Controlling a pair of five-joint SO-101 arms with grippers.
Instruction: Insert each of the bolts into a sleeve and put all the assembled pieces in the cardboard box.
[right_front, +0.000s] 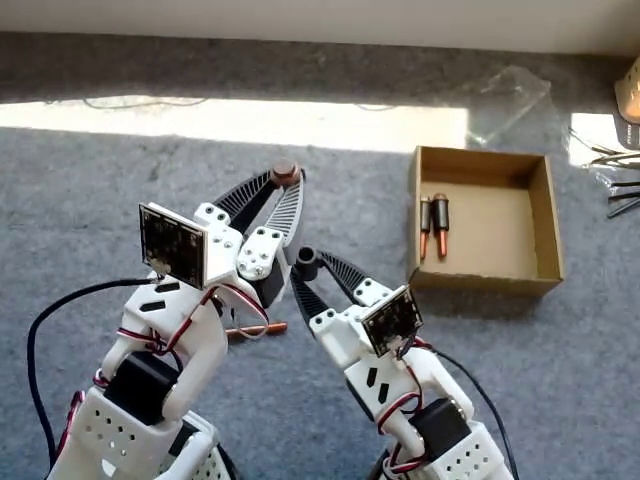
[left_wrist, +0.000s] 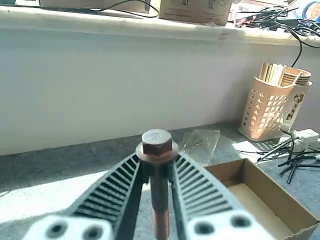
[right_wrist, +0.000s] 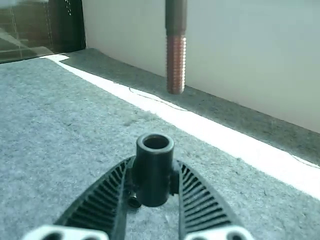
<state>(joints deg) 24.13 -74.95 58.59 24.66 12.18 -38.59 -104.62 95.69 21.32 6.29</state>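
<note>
left tool clamping bolt, right tool clamping sleeve, two pieces in cardboard box

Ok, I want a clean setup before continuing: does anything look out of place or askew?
Nothing much. The left gripper holds a bolt, the right gripper a sleeve, opening up. Two assembled pieces lie in the cardboard box. One spare bolt lies on the carpet under the left arm.
</note>
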